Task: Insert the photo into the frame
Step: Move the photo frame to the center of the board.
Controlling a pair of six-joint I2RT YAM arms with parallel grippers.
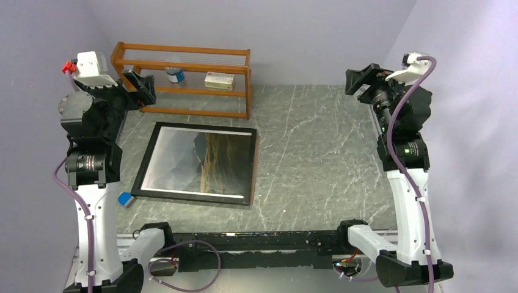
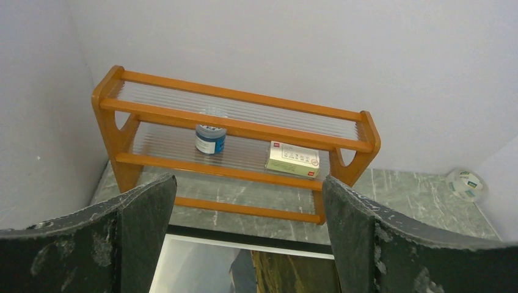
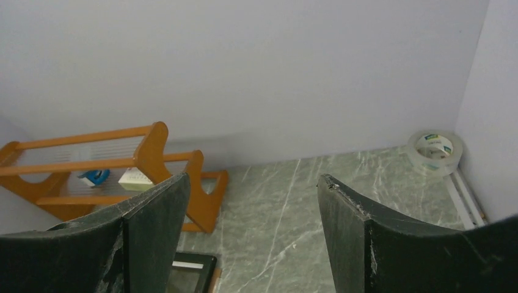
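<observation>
The black frame (image 1: 194, 196) lies flat on the marble table left of centre. The photo (image 1: 201, 162) of grey mountains and golden grass shows inside it, with a white border. A thin brown strip shows along the frame's right side. My left gripper (image 1: 142, 88) hangs raised above the frame's far left corner, open and holding nothing. In the left wrist view its jaws (image 2: 247, 183) stand wide apart over the frame's far edge (image 2: 244, 237) and the photo (image 2: 244, 268). My right gripper (image 1: 360, 78) is raised at the far right, open and empty (image 3: 253, 180). Bare table shows below it.
An orange-brown wooden shelf rack (image 1: 183, 79) stands at the back left, holding a blue-and-white jar (image 1: 175, 74) and a small box (image 1: 218, 80). A small blue object (image 1: 126, 199) lies by the frame's near left corner. A tape roll (image 3: 435, 151) sits in the far right corner. Walls enclose three sides.
</observation>
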